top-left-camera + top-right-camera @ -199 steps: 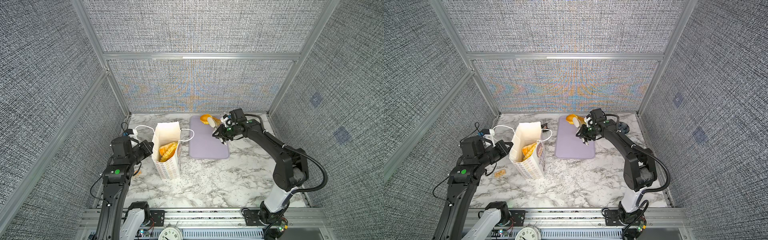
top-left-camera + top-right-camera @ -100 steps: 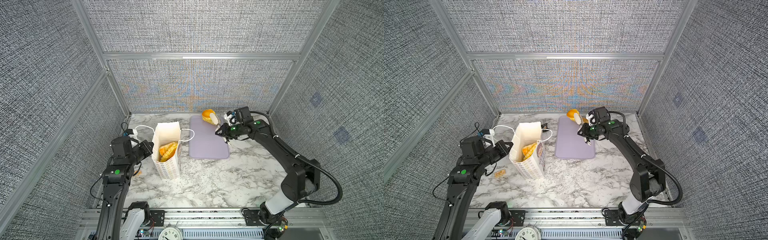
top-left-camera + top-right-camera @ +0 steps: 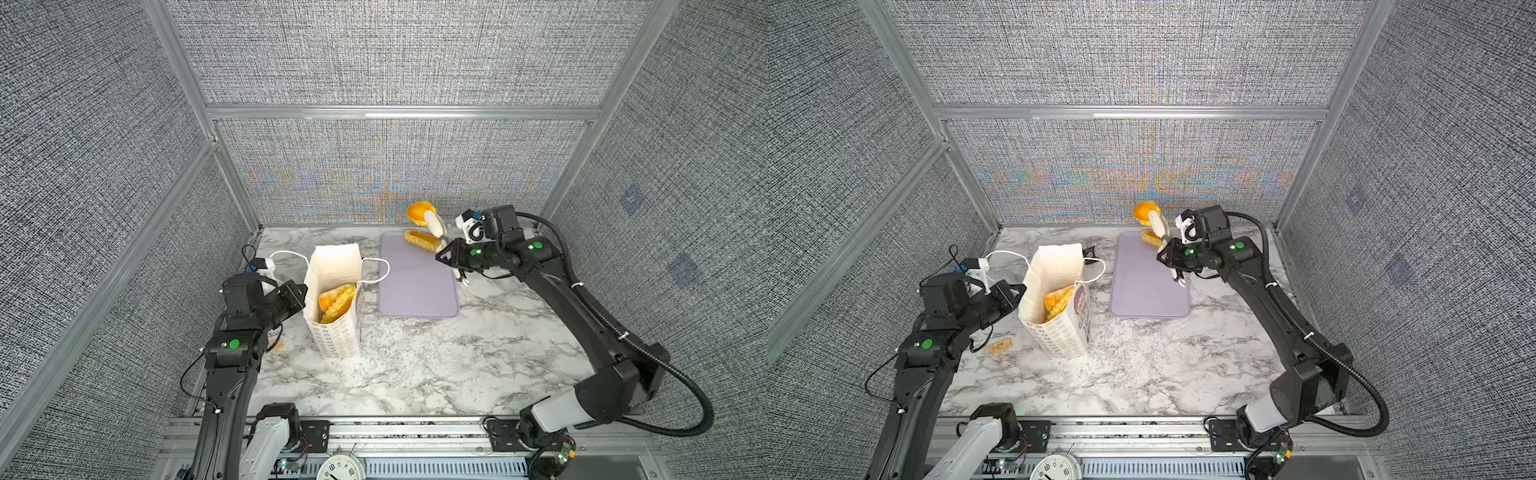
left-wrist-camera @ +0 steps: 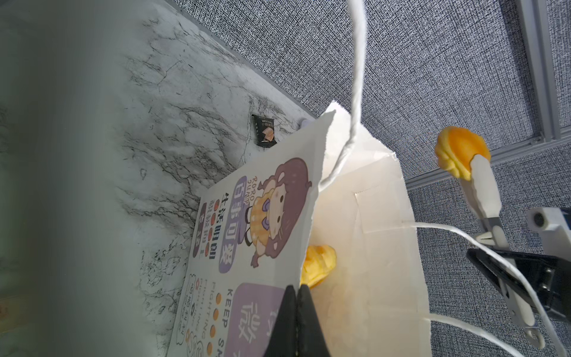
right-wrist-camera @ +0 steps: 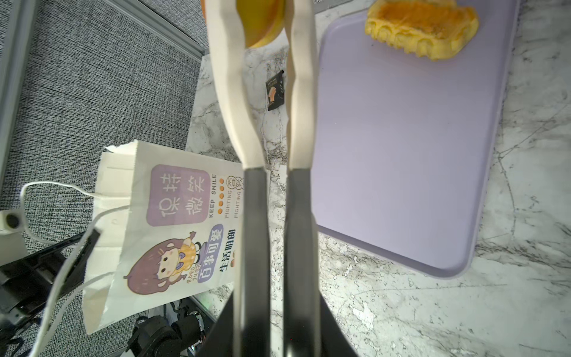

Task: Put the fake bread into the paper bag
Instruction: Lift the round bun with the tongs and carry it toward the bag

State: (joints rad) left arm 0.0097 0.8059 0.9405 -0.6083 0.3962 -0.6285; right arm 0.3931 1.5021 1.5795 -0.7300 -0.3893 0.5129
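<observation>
Currently pastries [image 3: 336, 301] in paper bag [image 3: 337, 347], pastry [image 3: 422, 240] on tray [image 3: 415, 286], left gripper [image 4: 296, 296] pinching rim, right gripper [image 3: 444, 255] clenching tongs [image 5: 233, 92]

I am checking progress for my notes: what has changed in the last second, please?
The right gripper, shut on the tongs, rose from the lavender tray, lifting the round bun clamped in them clear of it; a ridged pastry lies on the tray. Unchanged: the left gripper pinching the rim of the paper bag, and the bread inside.

"KEEP SMILE" on paper bag [image 5: 173, 216]
</observation>
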